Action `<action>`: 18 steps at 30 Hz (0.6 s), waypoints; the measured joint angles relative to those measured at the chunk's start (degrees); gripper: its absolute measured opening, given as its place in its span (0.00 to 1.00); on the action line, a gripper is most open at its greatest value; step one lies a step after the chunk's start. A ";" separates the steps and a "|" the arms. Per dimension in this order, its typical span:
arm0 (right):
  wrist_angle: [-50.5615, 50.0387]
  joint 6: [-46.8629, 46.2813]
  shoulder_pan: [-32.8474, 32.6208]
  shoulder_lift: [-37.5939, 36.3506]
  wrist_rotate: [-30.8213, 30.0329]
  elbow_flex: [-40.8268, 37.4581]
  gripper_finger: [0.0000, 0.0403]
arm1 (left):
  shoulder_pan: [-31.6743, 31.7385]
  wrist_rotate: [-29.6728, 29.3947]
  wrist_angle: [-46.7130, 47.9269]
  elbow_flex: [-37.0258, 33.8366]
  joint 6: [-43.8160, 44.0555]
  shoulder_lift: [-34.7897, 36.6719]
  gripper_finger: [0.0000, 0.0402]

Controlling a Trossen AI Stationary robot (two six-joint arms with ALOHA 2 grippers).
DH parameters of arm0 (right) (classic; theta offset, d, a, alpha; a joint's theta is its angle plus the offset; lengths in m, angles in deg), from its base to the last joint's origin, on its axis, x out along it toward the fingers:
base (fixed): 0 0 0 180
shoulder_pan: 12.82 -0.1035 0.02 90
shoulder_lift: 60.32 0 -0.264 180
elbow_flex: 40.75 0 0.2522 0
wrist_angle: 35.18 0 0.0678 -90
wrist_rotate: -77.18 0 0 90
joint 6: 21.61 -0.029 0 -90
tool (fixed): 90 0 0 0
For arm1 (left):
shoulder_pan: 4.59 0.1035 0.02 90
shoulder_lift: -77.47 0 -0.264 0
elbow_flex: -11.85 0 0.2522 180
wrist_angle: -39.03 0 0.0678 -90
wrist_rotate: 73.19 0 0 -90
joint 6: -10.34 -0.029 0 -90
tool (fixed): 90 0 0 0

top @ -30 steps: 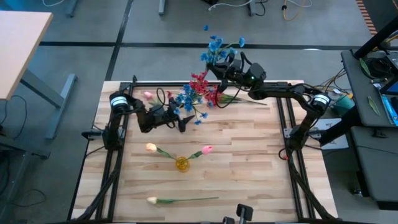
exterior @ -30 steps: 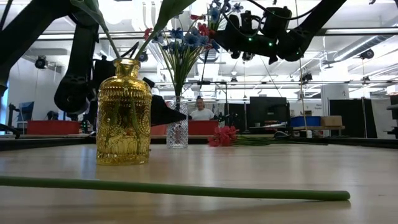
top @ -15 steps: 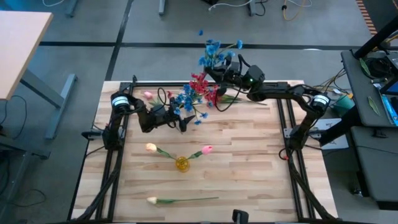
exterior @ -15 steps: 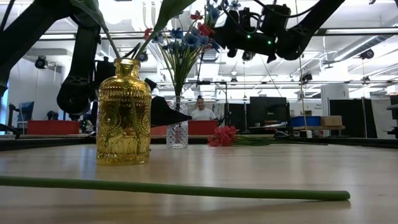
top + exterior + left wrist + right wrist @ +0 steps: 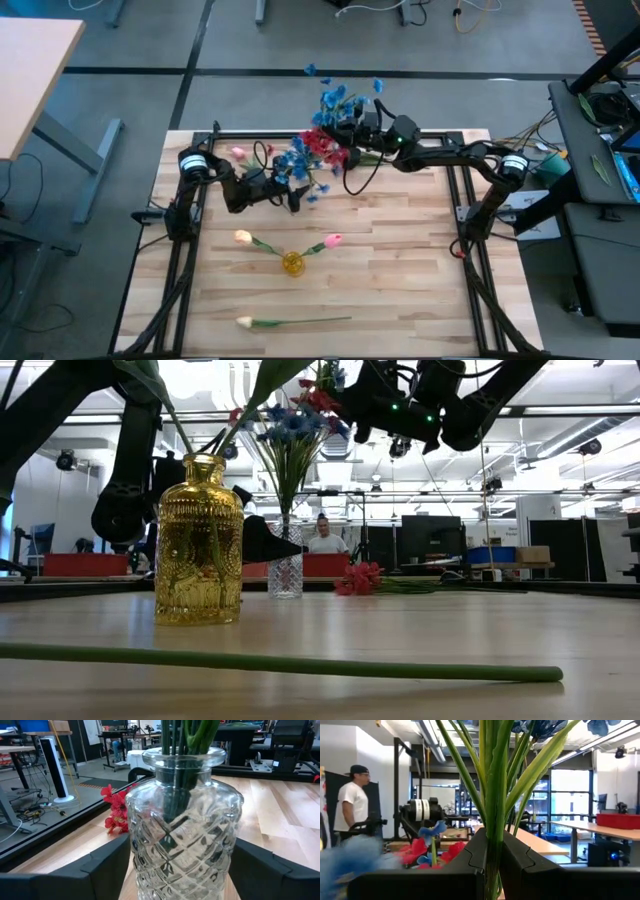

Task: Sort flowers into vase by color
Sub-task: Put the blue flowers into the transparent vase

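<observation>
While clamped on the blue flower stems (image 5: 492, 820) high beside the clear vase (image 5: 182, 832), right gripper (image 5: 352, 125) hanging well above its mouth, stems upright; left gripper (image 5: 293, 195) bracing that vase, fingers spread around it.

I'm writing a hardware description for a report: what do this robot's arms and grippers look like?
Both arms are dark, nearly black, and jointed. The left arm and right arm each have a white-ringed joint near the base. A black cable loops beside the right gripper, with small green lights on that arm. The left gripper has broad, angular matte black fingers.
</observation>
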State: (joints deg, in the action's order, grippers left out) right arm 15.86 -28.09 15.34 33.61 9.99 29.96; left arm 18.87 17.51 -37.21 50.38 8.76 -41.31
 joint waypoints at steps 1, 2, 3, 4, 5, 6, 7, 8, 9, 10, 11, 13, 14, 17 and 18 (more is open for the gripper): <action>-0.42 0.04 -0.18 0.00 -0.33 0.00 0.06 | -0.02 0.15 0.00 -0.02 0.00 0.00 0.70; -0.84 0.08 -0.44 0.14 -0.42 0.00 0.06 | -0.02 0.43 0.00 -0.03 -0.02 0.00 0.69; -0.77 0.07 -0.69 0.47 -0.37 0.00 0.06 | -0.02 0.58 0.00 -0.03 -0.02 0.00 0.68; -0.78 -0.24 -0.80 0.72 -0.33 0.00 0.06 | -0.02 0.75 0.00 -0.03 -0.02 0.00 0.67; -0.79 -0.75 -0.84 0.93 -0.29 0.00 0.06 | -0.02 0.78 0.02 -0.03 -0.02 0.00 0.66; -0.76 -1.03 -0.90 1.17 -0.24 -0.02 0.06 | 0.00 0.82 0.02 -0.06 -0.02 0.00 0.65; -0.55 -1.07 -0.88 1.42 -0.26 0.00 0.06 | 0.00 0.82 0.00 -0.10 -0.02 0.00 0.64; -0.57 -1.57 -0.80 1.57 -0.30 -0.02 0.06 | 0.00 0.84 0.02 -0.14 -0.02 0.04 0.64; -0.50 -2.12 -0.77 1.90 -0.34 -0.01 0.06 | 0.00 0.84 0.02 -0.14 0.00 0.04 0.63; -0.38 -2.70 -0.74 2.40 -0.41 0.00 0.06 | -0.02 0.84 0.10 -0.14 0.00 0.07 0.63; -0.35 -3.09 -0.74 2.82 -0.39 0.00 0.06 | 0.00 0.84 0.19 -0.14 0.02 0.08 0.62; -0.25 -4.08 -0.78 3.61 -0.31 -0.02 0.06 | 0.00 0.84 0.28 -0.14 0.02 0.10 0.62; 0.06 -4.53 -0.81 3.83 -0.22 -0.02 0.06 | 0.00 0.84 0.40 -0.14 0.02 0.11 0.62; 0.45 -6.70 -0.78 4.14 -0.17 -0.02 0.06 | 0.00 0.82 0.55 -0.14 0.02 0.13 0.62; 0.30 -7.48 -0.74 4.27 -0.03 -0.02 0.06 | 0.00 0.84 0.59 -0.14 0.04 0.15 0.62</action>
State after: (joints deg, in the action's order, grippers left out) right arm 16.16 -35.57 14.59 37.87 9.97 29.94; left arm 18.87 18.35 -36.62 50.24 8.80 -41.16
